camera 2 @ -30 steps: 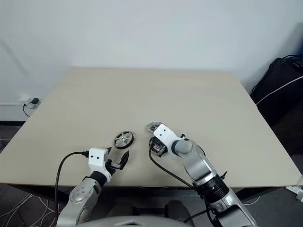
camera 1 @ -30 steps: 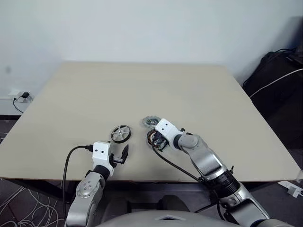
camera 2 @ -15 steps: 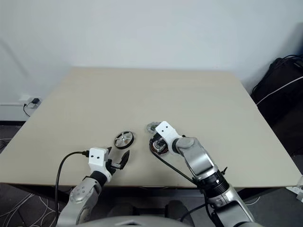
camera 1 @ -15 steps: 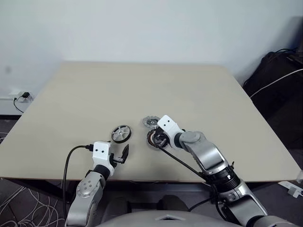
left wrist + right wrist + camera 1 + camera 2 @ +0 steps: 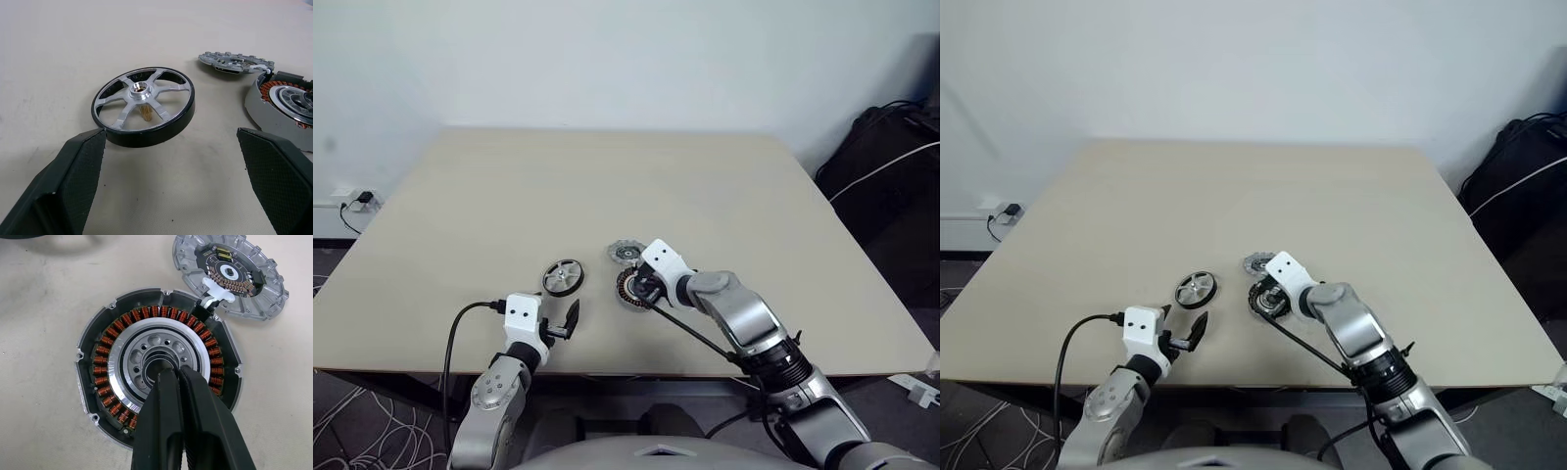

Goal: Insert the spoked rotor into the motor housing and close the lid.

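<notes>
- My left gripper (image 5: 168,181) hangs wide open and empty near the table's front edge, just short of the spoked rotor (image 5: 143,104), exactly where it was a second ago. The rotor lies flat on the table (image 5: 509,196), untouched.
- Right of the rotor sits the motor housing (image 5: 156,362), copper windings up, its centre bore bare. The lid (image 5: 230,274) lies beside its far rim, open, inner board facing up.
- My right gripper (image 5: 177,377) is pinched shut on the thin rim of the central sleeve, tips together at the housing's centre. Over the last second that wrist has tipped steeper and the arm swung round; the housing itself has not shifted.
- To me that reads as steadying or checking the bore; the rotor is still to go in, lid still off.
- No brand, label or readable writing anywhere I can see.
</notes>
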{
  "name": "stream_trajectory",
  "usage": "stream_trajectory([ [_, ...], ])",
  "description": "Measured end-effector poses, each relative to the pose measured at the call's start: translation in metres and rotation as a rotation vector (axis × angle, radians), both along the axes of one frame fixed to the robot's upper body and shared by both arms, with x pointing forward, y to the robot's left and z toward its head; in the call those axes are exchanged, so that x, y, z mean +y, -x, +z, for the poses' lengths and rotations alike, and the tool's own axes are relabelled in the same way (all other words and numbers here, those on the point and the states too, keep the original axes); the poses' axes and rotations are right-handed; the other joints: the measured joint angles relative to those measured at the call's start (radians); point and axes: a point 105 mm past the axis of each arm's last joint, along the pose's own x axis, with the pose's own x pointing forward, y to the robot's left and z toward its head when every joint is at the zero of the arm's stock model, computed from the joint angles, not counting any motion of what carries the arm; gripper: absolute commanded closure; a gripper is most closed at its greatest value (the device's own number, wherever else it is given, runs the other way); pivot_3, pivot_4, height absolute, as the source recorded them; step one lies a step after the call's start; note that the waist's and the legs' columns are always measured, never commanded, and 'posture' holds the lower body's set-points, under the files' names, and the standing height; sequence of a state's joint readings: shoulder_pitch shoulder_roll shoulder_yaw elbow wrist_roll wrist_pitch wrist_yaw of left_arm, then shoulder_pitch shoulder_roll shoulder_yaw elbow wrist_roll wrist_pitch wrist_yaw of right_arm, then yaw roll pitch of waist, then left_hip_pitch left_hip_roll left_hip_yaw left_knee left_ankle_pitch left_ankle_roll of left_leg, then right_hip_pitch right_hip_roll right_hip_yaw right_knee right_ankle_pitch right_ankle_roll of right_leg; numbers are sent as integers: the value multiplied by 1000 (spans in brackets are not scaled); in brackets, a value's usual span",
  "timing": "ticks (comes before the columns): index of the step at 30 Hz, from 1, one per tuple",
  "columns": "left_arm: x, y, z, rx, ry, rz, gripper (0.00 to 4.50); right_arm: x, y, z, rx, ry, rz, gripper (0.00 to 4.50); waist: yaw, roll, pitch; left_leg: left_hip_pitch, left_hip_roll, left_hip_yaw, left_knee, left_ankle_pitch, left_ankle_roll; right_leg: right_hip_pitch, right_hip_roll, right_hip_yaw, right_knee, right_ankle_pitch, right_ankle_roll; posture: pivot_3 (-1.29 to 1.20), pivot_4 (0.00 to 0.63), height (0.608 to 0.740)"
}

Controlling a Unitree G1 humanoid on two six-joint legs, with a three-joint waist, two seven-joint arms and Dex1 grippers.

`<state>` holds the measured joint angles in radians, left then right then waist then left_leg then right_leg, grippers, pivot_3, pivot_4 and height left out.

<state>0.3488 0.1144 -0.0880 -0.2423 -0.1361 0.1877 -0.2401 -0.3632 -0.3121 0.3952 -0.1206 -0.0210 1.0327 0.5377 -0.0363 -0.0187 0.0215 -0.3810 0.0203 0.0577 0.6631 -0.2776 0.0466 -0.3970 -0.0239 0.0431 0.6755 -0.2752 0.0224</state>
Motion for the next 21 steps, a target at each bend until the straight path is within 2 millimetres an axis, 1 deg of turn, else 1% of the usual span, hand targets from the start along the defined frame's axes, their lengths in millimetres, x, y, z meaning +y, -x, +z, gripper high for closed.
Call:
stream_trajectory([
  [21,0,1,0,-1,6,9,0,3,-4,0,15,-15,3,4475,-2,0,0,0,0,0,0,0,0,0,0,0,0,0,0,0,0,740],
])
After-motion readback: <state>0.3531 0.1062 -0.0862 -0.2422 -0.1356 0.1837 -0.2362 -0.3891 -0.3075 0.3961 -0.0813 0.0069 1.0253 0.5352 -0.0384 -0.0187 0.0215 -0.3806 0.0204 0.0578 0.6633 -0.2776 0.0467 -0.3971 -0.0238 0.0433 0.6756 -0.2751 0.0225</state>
